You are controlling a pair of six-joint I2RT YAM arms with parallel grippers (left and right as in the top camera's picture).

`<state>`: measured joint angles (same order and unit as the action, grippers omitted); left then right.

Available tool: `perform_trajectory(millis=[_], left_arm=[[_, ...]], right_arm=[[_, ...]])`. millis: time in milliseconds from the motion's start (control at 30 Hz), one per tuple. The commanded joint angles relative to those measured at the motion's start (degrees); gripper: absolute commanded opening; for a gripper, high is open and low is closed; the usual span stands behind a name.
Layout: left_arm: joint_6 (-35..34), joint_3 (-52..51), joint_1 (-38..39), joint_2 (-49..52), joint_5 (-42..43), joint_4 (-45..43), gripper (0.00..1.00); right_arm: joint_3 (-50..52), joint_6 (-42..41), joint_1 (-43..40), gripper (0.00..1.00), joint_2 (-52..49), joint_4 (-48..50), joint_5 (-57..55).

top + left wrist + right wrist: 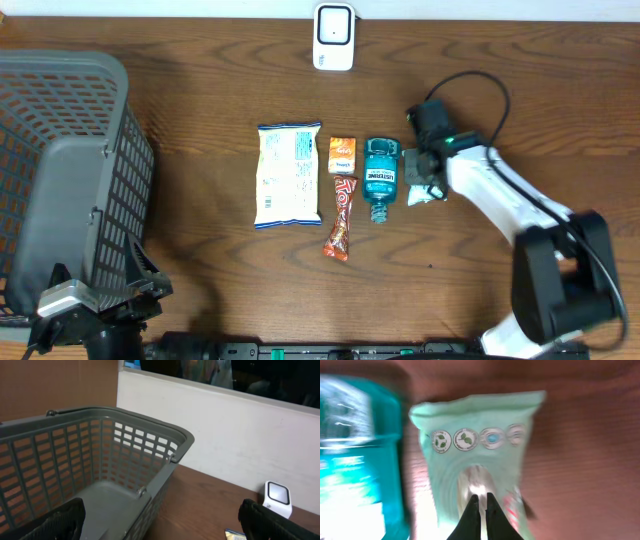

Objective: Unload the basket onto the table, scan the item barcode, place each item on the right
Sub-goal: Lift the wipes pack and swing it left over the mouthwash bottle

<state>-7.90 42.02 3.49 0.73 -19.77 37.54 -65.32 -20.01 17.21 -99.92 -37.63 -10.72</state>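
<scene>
Since the right hand (480,502) is closed right down, its 2 fingers empty above the green pouch (480,435), everything now turns on where the scanner (333,36) lies from that hand. From overhead I read the scanner as ahead of the hand and off to its left, well apart, near the far edge of the table (200,90). The pouch lies on the table directly under the hand. Its long axis runs straight out from the fingertips, with the crimped seal and a row of 4 round badges at the far end. Just beside the pouch, on the hand's left, lies the mouthwash bottle (355,460), so I judge a straight lift before any swing leftward to be the safer path. I can't see a barcode on the upward face. It may be underneath, which would mean turning the pouch to face the scanner's window. The left hand (160,510) is spread wide with nothing in it, over by the basket (150,430), and the scanner sits well ahead of it and to its right, so the right hand is clearly the nearer of the 2 for this job.
</scene>
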Motion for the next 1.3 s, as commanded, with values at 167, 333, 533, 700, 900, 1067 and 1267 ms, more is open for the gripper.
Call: perform_trajectory(millis=[167,333,533,700,900,1067,1267], left_arm=[[-0.5,0.1,0.2,-0.6,0.2,4.6,0.98],[-0.5,0.1,0.2,-0.6,0.2,7.3,0.98],[-0.5,0.1,0.2,-0.6,0.2,11.5,0.98],[-0.5,0.1,0.2,-0.6,0.2,13.2,0.98],[-0.5,0.1,0.2,-0.6,0.2,13.2,0.98],[-0.5,0.1,0.2,-0.6,0.2,13.2,0.98],[-0.5,0.1,0.2,-0.6,0.2,13.2,0.98]], right_arm=[[-4.1,3.4,-1.0,0.24,12.5,-3.8,-2.9],[-2.8,4.9,-0.9,0.29,11.0,-4.6,-2.9],[-2.4,7.0,2.4,0.54,7.2,-3.4,-5.7],[-2.4,6.9,6.2,0.55,2.6,-1.8,-12.2],[-2.4,6.8,9.9,0.54,-5.7,-1.6,-19.3],[-2.4,6.8,12.0,0.53,-10.3,-1.6,-22.5],[-2.4,6.1,13.2,0.55,-13.7,-2.0,-26.9]])
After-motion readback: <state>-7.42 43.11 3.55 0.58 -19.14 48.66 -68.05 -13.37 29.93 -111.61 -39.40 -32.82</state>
